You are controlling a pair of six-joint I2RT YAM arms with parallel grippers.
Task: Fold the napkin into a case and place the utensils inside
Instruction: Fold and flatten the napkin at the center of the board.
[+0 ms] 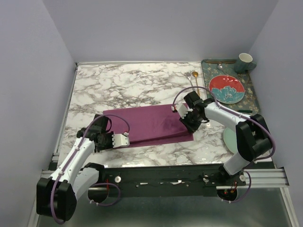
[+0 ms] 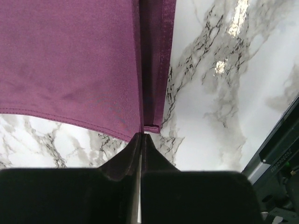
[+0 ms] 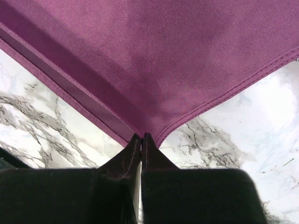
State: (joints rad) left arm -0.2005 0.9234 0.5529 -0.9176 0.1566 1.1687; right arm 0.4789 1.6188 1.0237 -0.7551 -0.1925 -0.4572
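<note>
The plum-purple napkin (image 1: 147,125) lies folded in a wide band across the middle of the marble table. My left gripper (image 1: 127,140) is shut on its near left corner; the left wrist view shows the tips (image 2: 141,136) pinching the hemmed corner of the cloth (image 2: 74,60). My right gripper (image 1: 182,115) is shut on the cloth's right end; the right wrist view shows the tips (image 3: 141,136) pinching a corner of the cloth (image 3: 154,56). The gold spoon (image 1: 195,77) and the silver fork (image 1: 189,79) lie on the table behind the right gripper, untouched.
A dark patterned tray (image 1: 251,87) at the back right holds a red plate (image 1: 227,88), a mug (image 1: 245,61) and another utensil (image 1: 220,66). A pale green plate (image 1: 229,140) lies partly under the right arm. The marble table (image 1: 123,85) ends at a rail in front.
</note>
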